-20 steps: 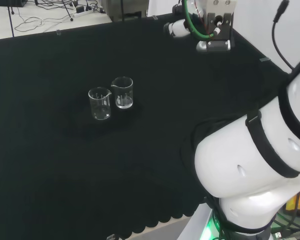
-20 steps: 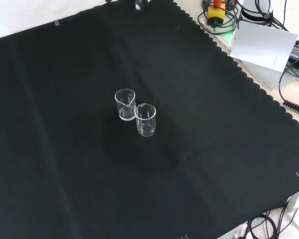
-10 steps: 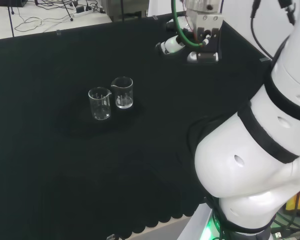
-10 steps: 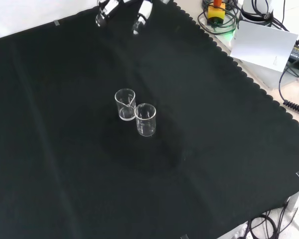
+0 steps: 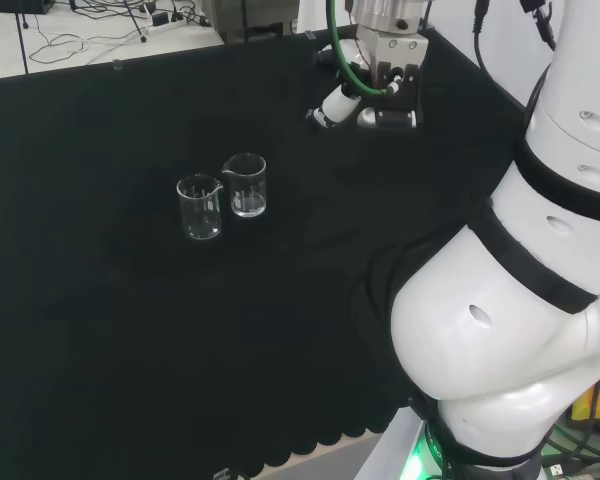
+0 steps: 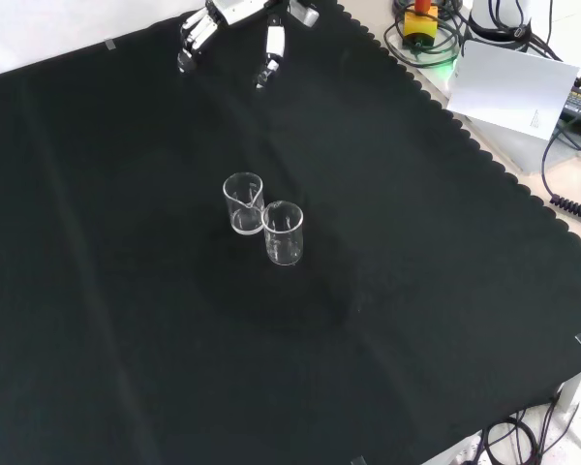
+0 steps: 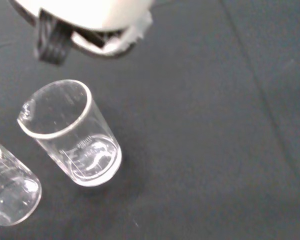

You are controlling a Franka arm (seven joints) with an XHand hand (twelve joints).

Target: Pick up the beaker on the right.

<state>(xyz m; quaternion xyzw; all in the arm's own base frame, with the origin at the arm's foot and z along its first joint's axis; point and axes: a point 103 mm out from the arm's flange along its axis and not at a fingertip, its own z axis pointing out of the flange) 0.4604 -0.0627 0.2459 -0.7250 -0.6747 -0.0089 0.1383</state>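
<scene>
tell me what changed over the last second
The hand has come into the front view from the top, fingers slightly bent, moving toward the two beakers and holding nothing. The right beaker and the left beaker have stayed upright, side by side on the cloth.

Black and white hand [image 6: 234, 12] now lower in front view than 1.0 s ago, in from top edge, more of it showing. Fingers [image 6: 269, 50] slightly bent, apart, hanging above black cloth. In head view, hand [image 5: 342, 98] shifted left and nearer the two clear glass beakers [image 5: 223, 197]; white arm links [image 5: 540, 250] repositioned.
</scene>
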